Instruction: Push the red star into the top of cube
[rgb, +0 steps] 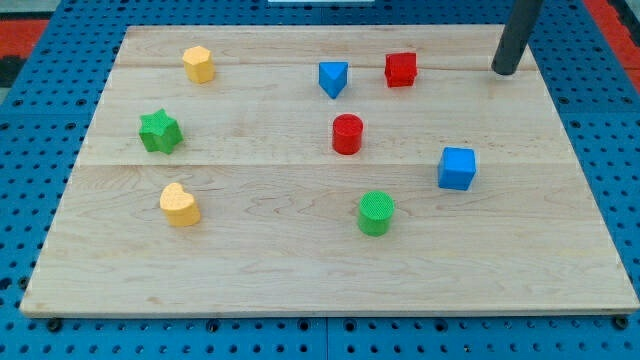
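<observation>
The red star (401, 68) lies near the view's top, right of centre. The blue cube (457, 168) lies on the right side, below and to the right of the star. My tip (505, 71) rests on the board at the top right, about a hundred pixels right of the red star and well above the cube. It touches no block.
A blue triangle (333, 78) sits just left of the red star. A red cylinder (347, 133) lies at centre, a green cylinder (376, 213) below it. A yellow hexagon (199, 64), a green star (159, 131) and a yellow heart (179, 204) lie on the left. The wooden board (250, 270) sits on blue pegboard.
</observation>
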